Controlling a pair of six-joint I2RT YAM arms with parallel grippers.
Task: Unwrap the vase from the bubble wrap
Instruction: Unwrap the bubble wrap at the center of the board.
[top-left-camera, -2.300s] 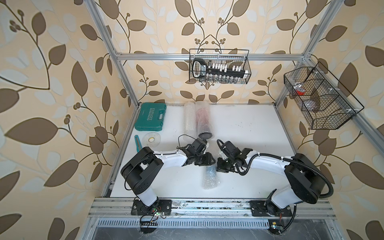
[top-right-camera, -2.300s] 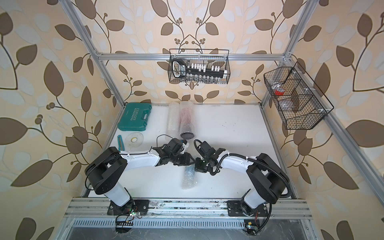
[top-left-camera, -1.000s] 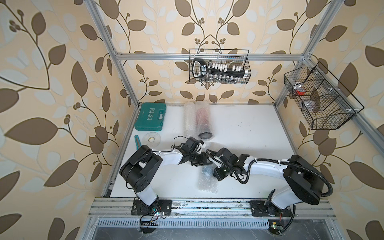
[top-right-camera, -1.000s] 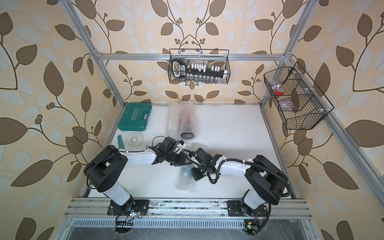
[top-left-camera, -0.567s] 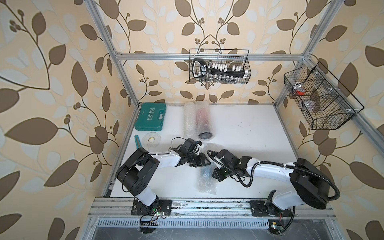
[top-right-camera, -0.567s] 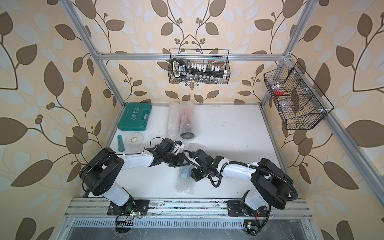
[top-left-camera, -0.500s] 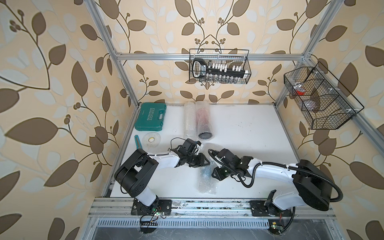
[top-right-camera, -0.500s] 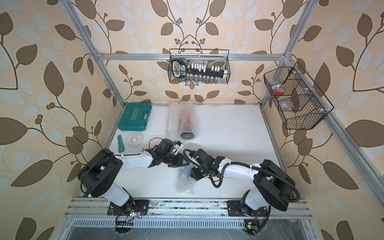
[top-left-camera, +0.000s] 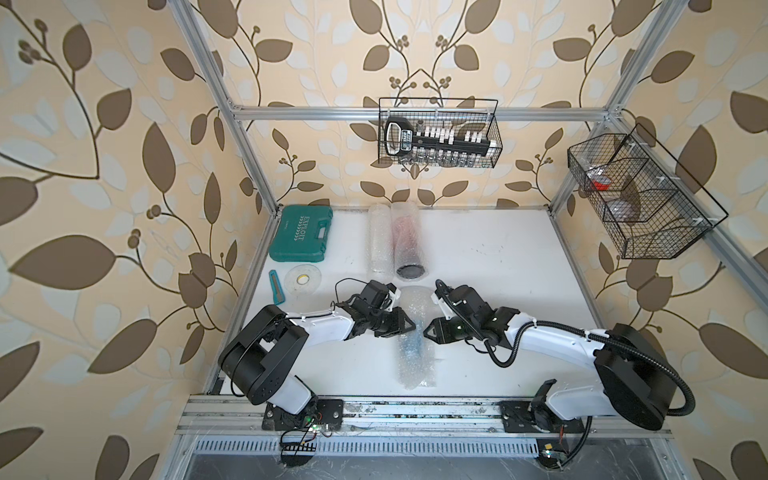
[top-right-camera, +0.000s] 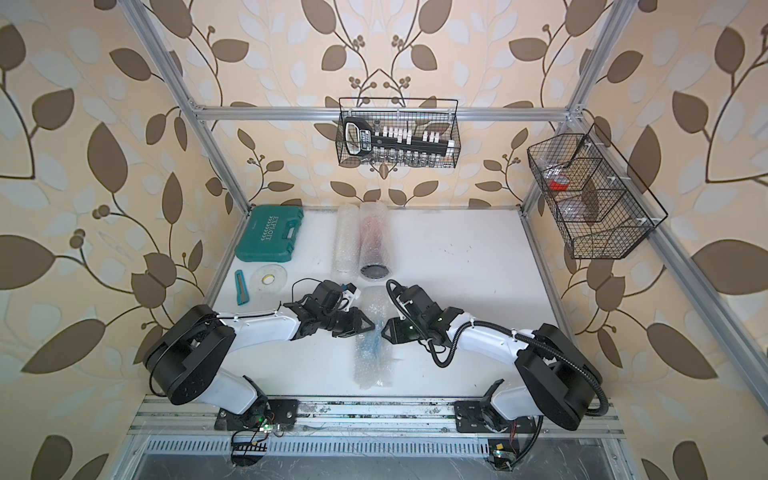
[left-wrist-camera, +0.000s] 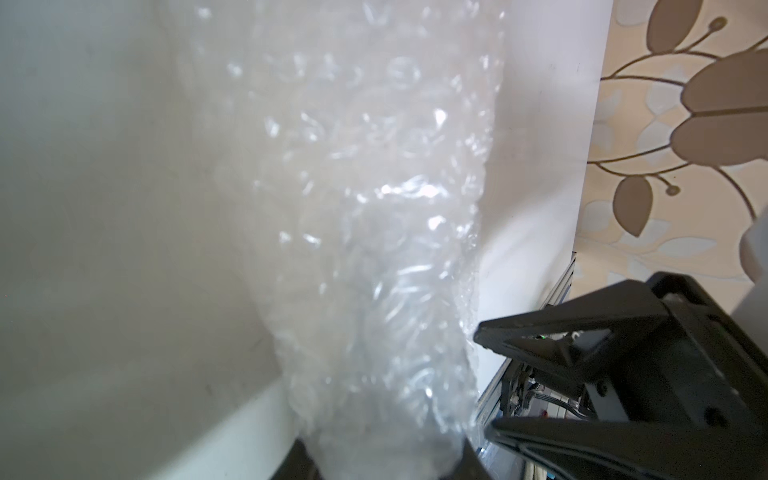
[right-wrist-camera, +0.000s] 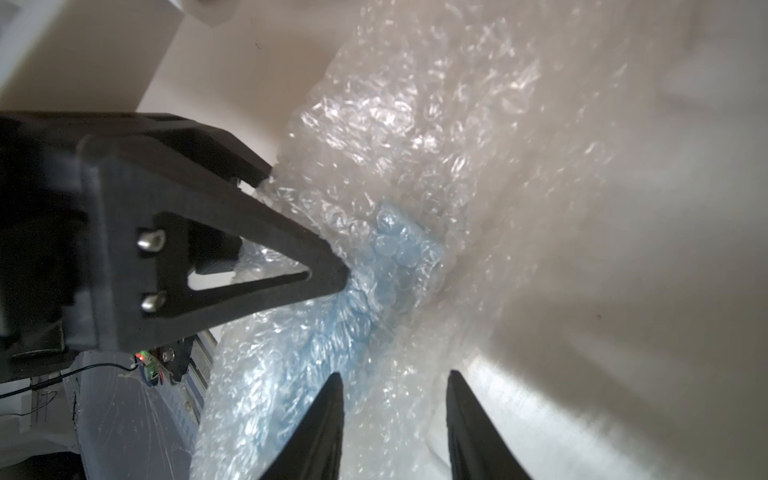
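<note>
The bubble wrap (top-left-camera: 412, 357) lies as a crumpled tube near the table's front middle, in both top views (top-right-camera: 371, 357). A pale blue vase (right-wrist-camera: 386, 253) shows through it (top-left-camera: 411, 347). My left gripper (top-left-camera: 412, 326) comes in from the left and is shut on a fold of the wrap (left-wrist-camera: 374, 291); in the right wrist view its black fingertips (right-wrist-camera: 338, 276) pinch the plastic. My right gripper (top-left-camera: 425, 332) faces it from the right. Its jaws (right-wrist-camera: 392, 376) stand apart, open, with loose wrap lying between them. From the left wrist, the right gripper (left-wrist-camera: 481, 384) stands beside the wrap.
Two more bubble-wrapped rolls (top-left-camera: 380, 239) (top-left-camera: 409, 243) lie at the back middle. A green tool case (top-left-camera: 301, 233), a tape roll (top-left-camera: 303, 277) and a teal cutter (top-left-camera: 276, 286) sit at back left. Wire baskets (top-left-camera: 438, 133) (top-left-camera: 640, 199) hang on the walls.
My right gripper's jaws have opened and let go of the wrap. My left gripper has tightened on its fold. Both arms stay close on either side of the bundle.
</note>
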